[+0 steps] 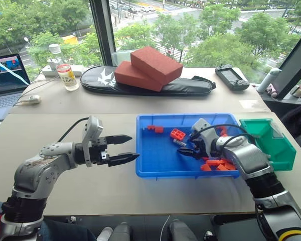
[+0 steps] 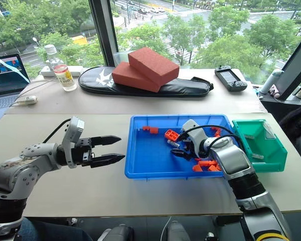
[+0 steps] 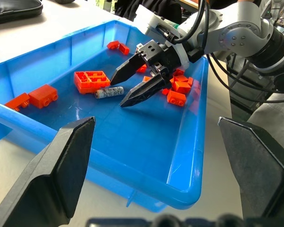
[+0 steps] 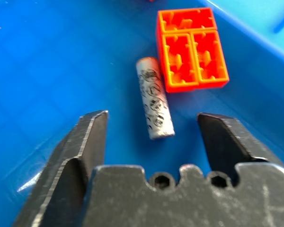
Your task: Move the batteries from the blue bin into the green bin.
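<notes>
A: Where is the right end effector (image 1: 186,149) working?

B: It is hanging inside the blue bin (image 1: 155,163), with its fingers spread and holding nothing. One battery (image 4: 154,98) is lying flat just ahead of the fingertips, touching an upturned orange brick (image 4: 191,48).

A: And the left end effector (image 1: 126,148)?

B: It is hovering over the beige bench (image 1: 65,125), released too, pointing at the bin's left edge. The green bin (image 1: 271,140) is sitting beyond the right end effector, against the blue one.

A: What is lying farther away?

B: A second bench by the window is carrying two red blocks (image 1: 148,68) on a black bag (image 1: 145,83), a laptop (image 1: 5,75) and a bottle (image 1: 67,75).
</notes>
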Controlling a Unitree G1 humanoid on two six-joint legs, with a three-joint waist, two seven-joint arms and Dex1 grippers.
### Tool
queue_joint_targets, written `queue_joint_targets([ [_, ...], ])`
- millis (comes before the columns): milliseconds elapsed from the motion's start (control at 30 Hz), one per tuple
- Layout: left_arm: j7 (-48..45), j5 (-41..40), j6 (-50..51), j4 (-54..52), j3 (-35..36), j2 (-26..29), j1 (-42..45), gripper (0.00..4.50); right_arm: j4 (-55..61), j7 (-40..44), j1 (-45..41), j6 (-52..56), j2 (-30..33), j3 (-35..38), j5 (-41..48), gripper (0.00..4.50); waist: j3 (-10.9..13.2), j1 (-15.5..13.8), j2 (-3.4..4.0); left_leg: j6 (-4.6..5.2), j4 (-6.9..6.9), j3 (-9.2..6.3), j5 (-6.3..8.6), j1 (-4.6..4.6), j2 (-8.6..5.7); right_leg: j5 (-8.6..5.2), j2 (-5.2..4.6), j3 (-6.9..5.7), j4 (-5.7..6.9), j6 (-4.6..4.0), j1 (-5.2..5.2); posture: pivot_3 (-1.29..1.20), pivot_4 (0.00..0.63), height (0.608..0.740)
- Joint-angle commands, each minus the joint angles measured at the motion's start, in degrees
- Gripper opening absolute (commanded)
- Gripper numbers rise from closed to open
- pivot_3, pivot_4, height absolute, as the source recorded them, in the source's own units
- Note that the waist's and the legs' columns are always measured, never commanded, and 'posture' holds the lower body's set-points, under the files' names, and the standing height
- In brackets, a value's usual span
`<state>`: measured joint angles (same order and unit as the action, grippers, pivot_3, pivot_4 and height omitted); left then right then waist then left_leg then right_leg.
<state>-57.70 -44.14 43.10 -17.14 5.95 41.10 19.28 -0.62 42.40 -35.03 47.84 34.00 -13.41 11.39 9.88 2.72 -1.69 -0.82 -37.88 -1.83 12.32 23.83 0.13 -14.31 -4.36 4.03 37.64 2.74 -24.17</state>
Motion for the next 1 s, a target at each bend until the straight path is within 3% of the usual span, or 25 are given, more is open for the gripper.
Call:
queue_joint_targets([
  [33,0.2,-1.0,0.1,-1.9,1.6,1.0,0.0,4.5,0.8,0.5,-0.8,-1.5,-0.5,-0.3,-0.7,1.95,0.0,0.1,0.0,0.0,0.0,0.0,0.0,0.0,0.0,0.0,0.01,0.0,0.0,0.0,0.0,0.0,0.15,0.74],
  [200,0.2,-1.0,0.1,-1.8,1.7,1.0,0.2,4.5,1.6,0.2,-0.1,-0.3,0.8,1.2,-1.1,0.29,0.0,0.0,0.0,0.0,0.0,0.0,0.0,0.0,0.01,0.0,0.01,0.0,0.01,0.0,0.0,0.0,0.15,0.74],
  [400,0.2,-0.9,0.1,-1.7,1.7,1.1,0.2,4.5,13.1,2.8,3.0,3.6,5.1,9.1,4.8,0.26,0.0,-0.1,0.0,0.0,0.0,-0.01,0.0,0.02,-0.02,0.0,-0.01,-0.01,0.0,0.0,-0.01,0.0,0.15,0.74],
  [500,0.1,-0.7,0.0,-1.5,1.5,0.9,0.2,4.5,23.6,7.7,5.1,5.5,7.7,17.5,14.2,0.26,0.0,0.0,0.0,0.0,0.01,-0.03,0.0,0.03,0.0,0.0,0.01,0.0,-0.01,0.0,-0.02,0.0,0.15,0.74],
  [600,-0.1,-0.6,-0.2,-1.1,1.2,0.8,0.5,4.5,26.2,7.4,4.8,3.2,7.8,27.5,19.7,0.26,0.0,-0.1,-0.01,0.0,0.01,-0.04,0.0,0.02,0.02,0.0,0.02,-0.01,-0.03,0.0,0.02,0.0,0.15,0.74],
  [767,-0.5,-0.2,-0.5,-0.7,0.8,0.7,0.9,4.5,9.4,-11.2,-0.7,0.9,11.1,32.0,6.1,0.26,0.0,-0.2,-0.02,-0.02,-0.01,0.03,-0.02,-0.06,-0.01,0.0,-0.01,0.0,-0.02,0.0,0.09,0.0,0.15,0.74],
  [1000,-0.7,0.0,-0.5,-0.6,0.7,0.7,1.1,4.5,8.5,-14.3,3.7,6.7,19.5,31.0,1.5,0.26,0.0,0.0,0.0,0.0,0.1,0.09,0.0,0.05,0.0,-0.03,0.0,0.06,-0.02,-0.05,-0.11,0.0,0.15,0.74],
])
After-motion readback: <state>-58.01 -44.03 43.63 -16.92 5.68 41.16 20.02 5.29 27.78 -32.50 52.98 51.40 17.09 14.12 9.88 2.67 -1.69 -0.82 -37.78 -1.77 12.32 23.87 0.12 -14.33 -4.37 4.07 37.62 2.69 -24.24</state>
